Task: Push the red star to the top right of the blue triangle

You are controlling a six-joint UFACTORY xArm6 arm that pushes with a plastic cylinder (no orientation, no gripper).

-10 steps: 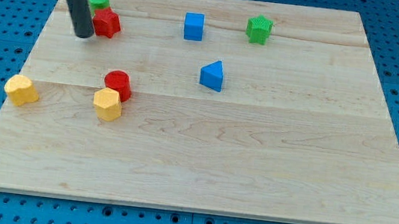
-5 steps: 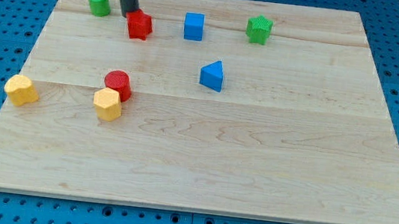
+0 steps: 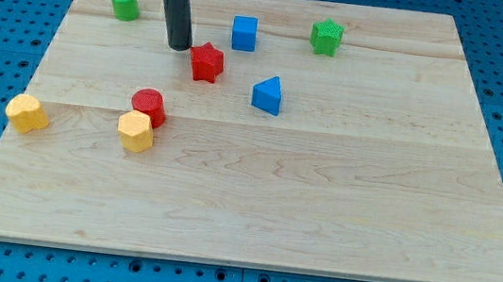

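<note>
My tip [image 3: 179, 47] rests just up and left of the red star-shaped block [image 3: 206, 62], close beside it on the pale wooden surface [image 3: 322, 187].

The arm carries no jaws, only the dark rod. The red star lies in the upper middle of the frame, left and slightly above the blue triangular block [image 3: 268, 95] and below-left of the blue cube [image 3: 244, 33]. A green cylinder [image 3: 125, 2] sits upper left, a green star [image 3: 326, 37] upper right. A red cylinder [image 3: 149, 106] touches a yellow hexagonal block [image 3: 136, 132] at left; another yellow block [image 3: 27, 113] lies farther left.
</note>
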